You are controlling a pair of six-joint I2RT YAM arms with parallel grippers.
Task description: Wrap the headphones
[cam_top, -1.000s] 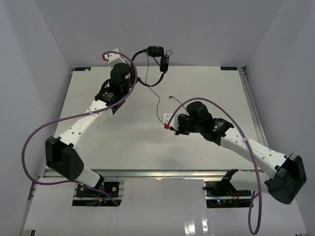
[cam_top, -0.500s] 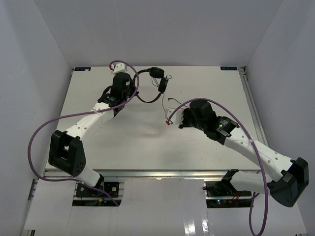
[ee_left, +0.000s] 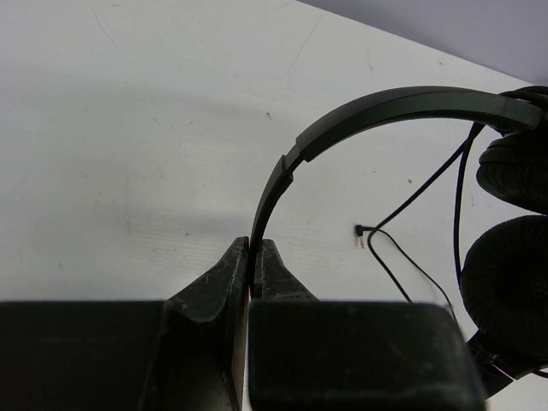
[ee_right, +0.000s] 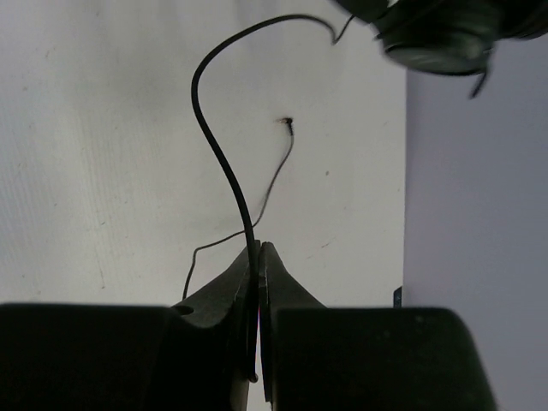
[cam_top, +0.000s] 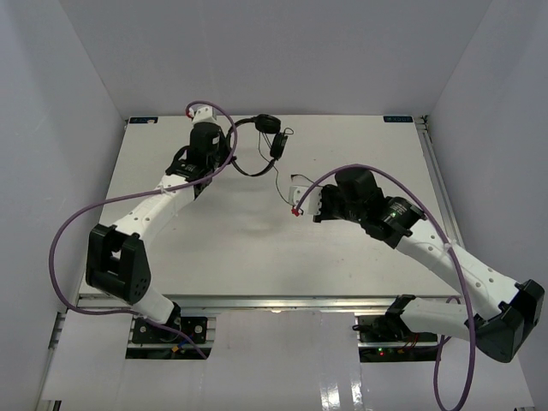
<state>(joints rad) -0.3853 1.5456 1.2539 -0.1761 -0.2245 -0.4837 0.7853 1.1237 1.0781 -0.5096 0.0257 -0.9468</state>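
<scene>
The black headphones (cam_top: 271,134) hang at the table's far middle, held up by their thin headband (ee_left: 385,106). My left gripper (cam_top: 228,151) is shut on the headband's middle, which also shows in the left wrist view (ee_left: 255,250). The two round earcups (ee_left: 507,291) hang to the right of it. The thin black cable (cam_top: 276,174) runs from the earcups down to my right gripper (cam_top: 296,202). That gripper is shut on the cable (ee_right: 208,128), seen between its tips in the right wrist view (ee_right: 259,250). The cable's plug (ee_left: 360,230) lies on the table.
The white table (cam_top: 223,240) has grey walls on three sides. Thick purple robot cables (cam_top: 68,231) loop off both arms. The far table edge lies just behind the headphones. An earcup (ee_right: 437,30) hangs at the top of the right wrist view.
</scene>
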